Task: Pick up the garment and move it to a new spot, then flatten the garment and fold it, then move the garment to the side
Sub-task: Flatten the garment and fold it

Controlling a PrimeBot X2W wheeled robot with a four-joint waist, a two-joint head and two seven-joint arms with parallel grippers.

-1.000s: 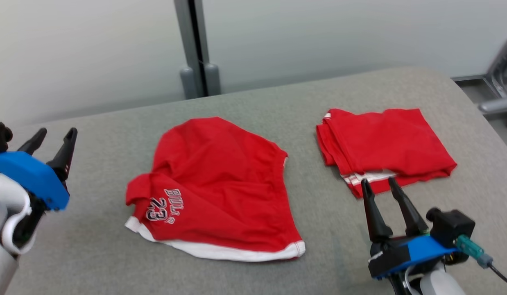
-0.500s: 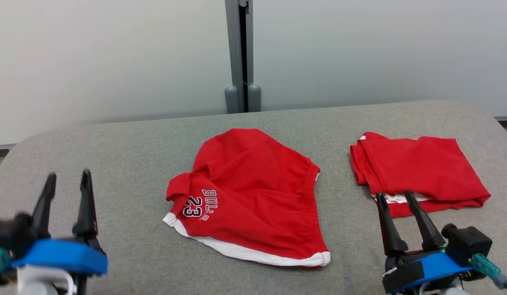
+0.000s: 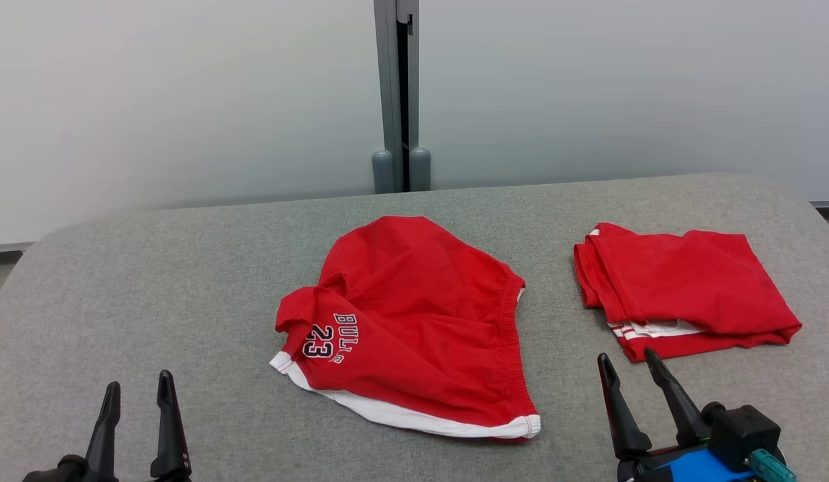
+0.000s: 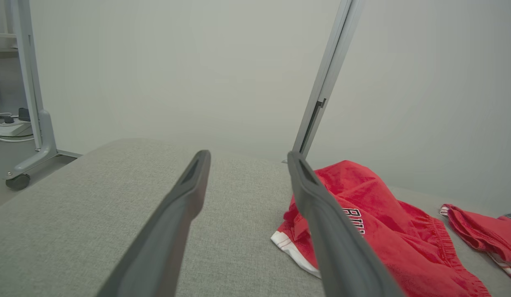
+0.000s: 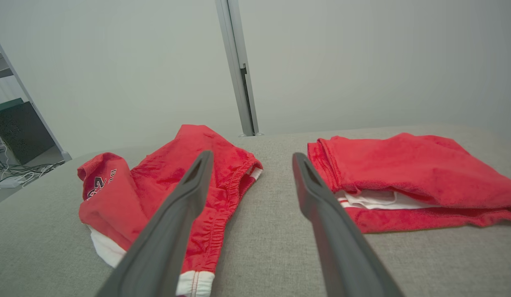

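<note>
Red shorts [image 3: 414, 321] with white trim and a "23" print lie loosely spread at the middle of the grey padded table [image 3: 187, 268]; I take them as the garment. They also appear in the left wrist view [image 4: 387, 222] and the right wrist view [image 5: 156, 181]. My left gripper [image 3: 138, 380] is open at the lower left, well clear of the shorts, with nothing between its fingers [image 4: 248, 153]. At the lower right my right gripper [image 3: 625, 355] is open and empty too [image 5: 252, 153], between the shorts and a folded red garment.
A folded red garment [image 3: 682, 288] with white stripes lies at the table's right, just beyond my right fingertips. A grey post [image 3: 396, 100] and pale wall panels stand behind the table. The table's rounded left corner [image 3: 33, 248] drops to the floor.
The head camera has swung, so the whole picture shifted. My left gripper has drawn back to the bottom edge. The right gripper has drawn back a little from the folded garment. Neither garment moved.
</note>
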